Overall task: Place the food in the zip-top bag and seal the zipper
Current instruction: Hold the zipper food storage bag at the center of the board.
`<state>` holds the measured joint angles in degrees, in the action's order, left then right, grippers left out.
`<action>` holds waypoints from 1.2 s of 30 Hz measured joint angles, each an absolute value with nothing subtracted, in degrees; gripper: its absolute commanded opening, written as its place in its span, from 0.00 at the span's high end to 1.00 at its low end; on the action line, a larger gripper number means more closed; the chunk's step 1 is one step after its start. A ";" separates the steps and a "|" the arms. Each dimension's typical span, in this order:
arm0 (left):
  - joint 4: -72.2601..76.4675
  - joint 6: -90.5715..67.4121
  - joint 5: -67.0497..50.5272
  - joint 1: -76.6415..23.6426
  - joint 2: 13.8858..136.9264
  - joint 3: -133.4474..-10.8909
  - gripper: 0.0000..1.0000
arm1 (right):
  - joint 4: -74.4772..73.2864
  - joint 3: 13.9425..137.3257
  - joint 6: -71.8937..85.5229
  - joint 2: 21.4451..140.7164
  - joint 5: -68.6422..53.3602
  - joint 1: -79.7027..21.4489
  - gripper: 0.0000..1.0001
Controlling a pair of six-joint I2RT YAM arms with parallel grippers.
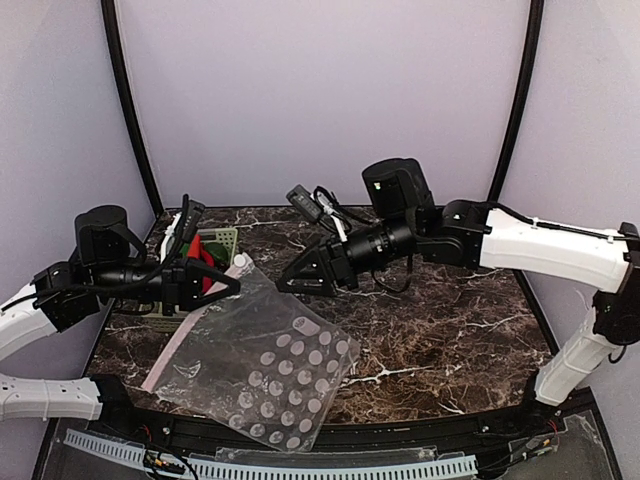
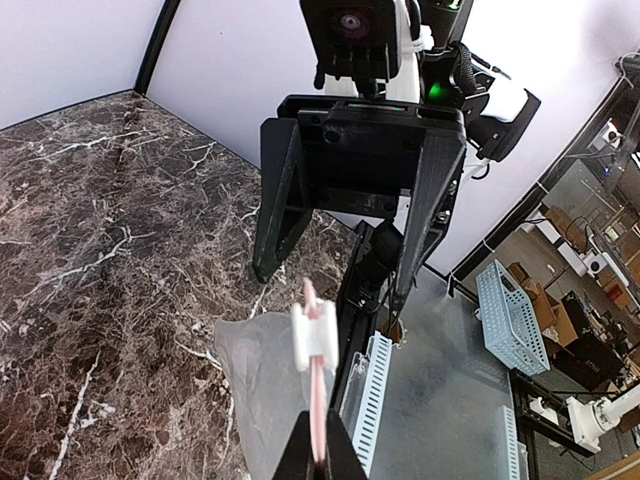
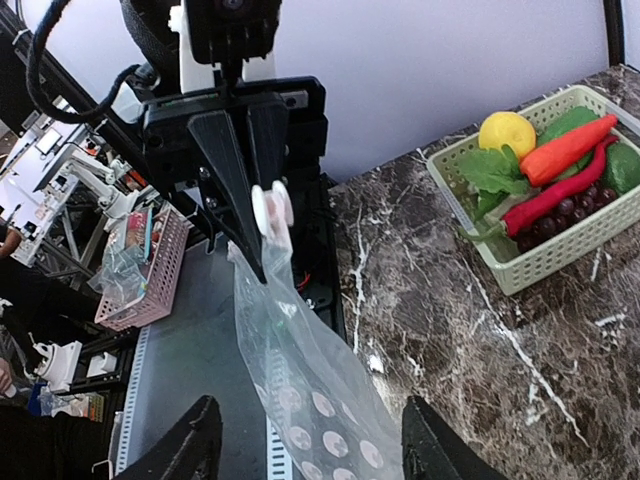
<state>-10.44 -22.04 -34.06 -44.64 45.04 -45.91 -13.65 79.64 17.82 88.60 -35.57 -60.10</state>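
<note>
Grip on the zip-top bag [image 1: 262,362] comes from the left gripper [image 2: 318,452] alone: we see its fingers pressed together on the zipper [image 2: 315,405], a pink strip carrying a white slider [image 2: 313,338]. From the top camera, that pinched mouth edge is lifted at about 9 o'clock on the marble table [image 1: 450,320]. The clear plastic slopes down from it toward 7 o'clock, and its lower corner reaches the near edge. The only print we can make out on the bag is its rows of white dots. The right gripper [image 1: 290,283] sits near the table's centre, pointing toward 9 o'clock at the bag's mouth; its jaws stand wide apart and hold nothing. The food lies in a pale green mesh basket [image 3: 560,250] at about 10 o'clock, just behind the left gripper. In the right wrist view we count a yellow lemon [image 3: 507,133], an orange-red carrot [image 3: 566,150], a long red chili pepper [image 3: 548,197], a green leafy vegetable [image 3: 492,170] and dark round berries [image 3: 575,210].
</note>
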 measured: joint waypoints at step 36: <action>-12.93 -21.08 -34.54 -44.64 47.51 -48.88 0.35 | -2.59 85.71 19.33 98.50 -43.99 -62.22 1.00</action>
